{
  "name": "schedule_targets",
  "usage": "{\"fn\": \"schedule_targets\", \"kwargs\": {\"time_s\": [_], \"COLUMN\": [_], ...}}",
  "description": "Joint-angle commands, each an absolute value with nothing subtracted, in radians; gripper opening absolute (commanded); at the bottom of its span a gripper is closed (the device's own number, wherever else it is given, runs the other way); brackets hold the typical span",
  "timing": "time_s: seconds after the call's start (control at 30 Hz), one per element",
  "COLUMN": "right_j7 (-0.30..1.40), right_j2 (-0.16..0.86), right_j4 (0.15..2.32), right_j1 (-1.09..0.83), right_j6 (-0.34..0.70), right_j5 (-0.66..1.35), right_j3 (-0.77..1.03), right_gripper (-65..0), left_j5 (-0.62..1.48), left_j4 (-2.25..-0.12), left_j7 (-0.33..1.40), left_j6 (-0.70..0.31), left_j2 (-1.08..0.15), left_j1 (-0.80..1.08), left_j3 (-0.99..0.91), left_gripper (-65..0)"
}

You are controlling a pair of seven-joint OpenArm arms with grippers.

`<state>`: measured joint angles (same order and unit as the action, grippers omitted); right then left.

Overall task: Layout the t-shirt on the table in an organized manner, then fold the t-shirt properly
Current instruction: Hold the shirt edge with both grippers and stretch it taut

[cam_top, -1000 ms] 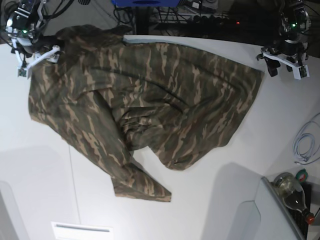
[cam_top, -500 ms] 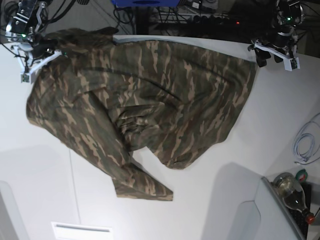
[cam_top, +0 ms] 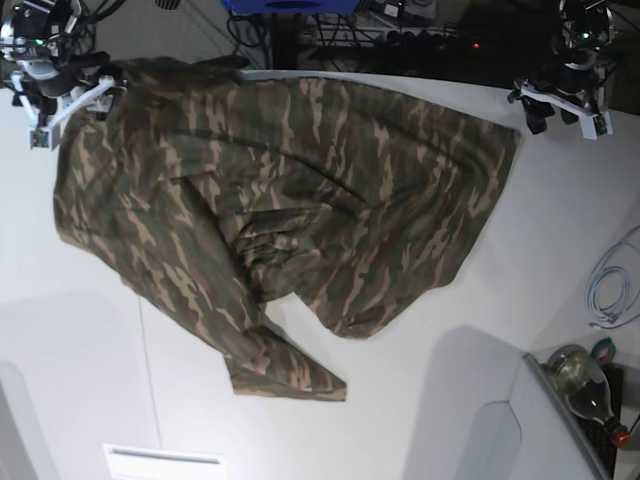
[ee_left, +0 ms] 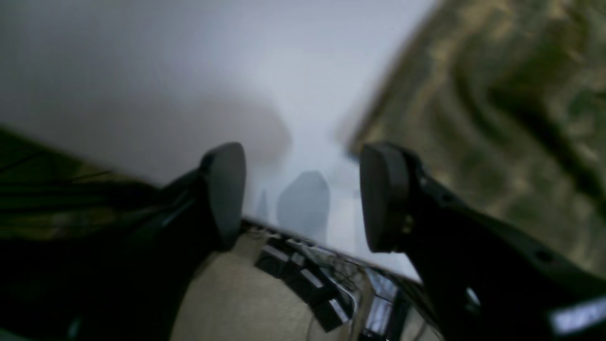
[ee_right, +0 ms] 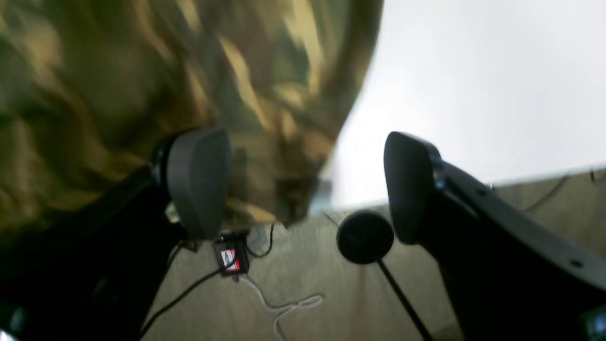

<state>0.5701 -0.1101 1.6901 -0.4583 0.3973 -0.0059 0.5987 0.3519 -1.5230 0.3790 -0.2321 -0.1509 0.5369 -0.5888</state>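
In the base view we are seeing the shirt lying a little flatter along its far edge than half a second ago, with the corner under the left pincer pulled slightly outward; a second ago that pincer was sitting lower and further right. The right pincer is sitting higher than it was then, touching the shirt's far corner. The left pincer is hanging just beyond the other far corner, at the bench edge. We are counting one shirt, one bench, two pincers.

In the left wrist view the left pincer is standing spread, with nothing between its pads; bare bench is showing through the gap, and the shirt is lying just beside the right-hand pad, blurred.

In the right wrist view the right pincer is standing spread too. The shirt edge is hanging into the gap beside the left-hand pad, and we cannot tell whether it is touching that pad. The bench is lying pale behind.
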Motion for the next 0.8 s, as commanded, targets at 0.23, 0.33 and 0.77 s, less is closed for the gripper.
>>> {"fn": "schedule_targets", "kwargs": {"time_s": [0.23, 0.33, 0.77], "right_j7": [0.552, 0.552, 0.555], "right_j2": [-0.091, -0.093, -0.094], "right_j4": [1.52, 1.521, 1.523], "right_j1": [-0.403, -0.397, -0.398], "right_j6": [0.397, 0.397, 0.397], "right_j5": [0.002, 0.002, 0.002], "right_j3": [0.599, 0.599, 0.595], "right_gripper": [-32.4, -65.0, -64.8], "left_j5": [0.361, 0.36, 0.361], "left_j4": [-1.534, -1.534, -1.506], "left_j7": [0.364, 0.364, 0.366], "left_j6": [-0.34, -0.367, -0.372], "left_j2": [-0.15, -0.122, -0.087], "left_j1": [0.545, 0.545, 0.545], "left_j3": [-0.595, -0.595, -0.585], "left_gripper": [-27.5, -27.6, -27.5]}}
